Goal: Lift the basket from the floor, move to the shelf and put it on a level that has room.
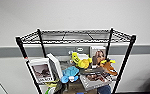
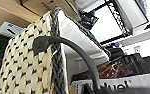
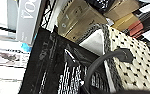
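Cream-and-dark checkered basket point(image 2: 23, 67), white lining; black shelf point(image 1: 76, 37); yellow toy point(image 1: 80, 61).

The basket point(image 2: 23, 65) showed a rough cream-and-dark wicker weave with white cloth lining point(image 2: 78, 37); the shelf point(image 1: 76, 37) was matt black metal wire, near brown cardboard boxes point(image 3: 78, 17).

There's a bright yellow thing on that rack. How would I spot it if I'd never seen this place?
Find the tall black wire shelf against the pale wall. Its top level is bare; look at the crowded tier below. Near the middle, between a blue toy and a framed portrait, sits the yellow toy, the one bright yellow lump among pictures and books.
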{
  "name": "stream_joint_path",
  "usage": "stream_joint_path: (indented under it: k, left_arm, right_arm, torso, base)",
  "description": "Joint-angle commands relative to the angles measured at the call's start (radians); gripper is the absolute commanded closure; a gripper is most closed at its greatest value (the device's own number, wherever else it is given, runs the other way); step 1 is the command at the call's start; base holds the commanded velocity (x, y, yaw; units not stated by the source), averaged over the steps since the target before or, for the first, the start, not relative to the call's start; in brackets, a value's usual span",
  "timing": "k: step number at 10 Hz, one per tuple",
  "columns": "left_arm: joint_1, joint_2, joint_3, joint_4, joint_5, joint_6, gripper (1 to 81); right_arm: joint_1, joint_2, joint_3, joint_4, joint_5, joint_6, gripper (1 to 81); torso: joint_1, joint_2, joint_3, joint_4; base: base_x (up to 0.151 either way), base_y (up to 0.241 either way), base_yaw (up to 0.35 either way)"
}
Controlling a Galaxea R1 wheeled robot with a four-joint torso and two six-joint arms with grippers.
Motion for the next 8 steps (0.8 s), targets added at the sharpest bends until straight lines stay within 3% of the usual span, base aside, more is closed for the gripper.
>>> stream_joint_path:
  k: [1, 8]
  left_arm:
    - [-0.161, -0.078, 0.173, 0.019, -0.005, -0.007, 81.1]
    - [-0.242, -0.164, 0.357, 0.005, -0.015, -0.013, 81.1]
  right_arm:
    - [0.152, -0.061, 0.192, -0.063, -0.002, 0.001, 81.1]
    - [0.226, -0.185, 0.392, -0.061, 0.004, -0.005, 81.1]
  torso:
    - [0.0, 0.0, 0.0, 0.0]
    - [0.0, 0.0, 0.0, 0.0]
  base:
    - [0.0, 0.0, 0.0]
    - [0.0, 0.0, 0.0]
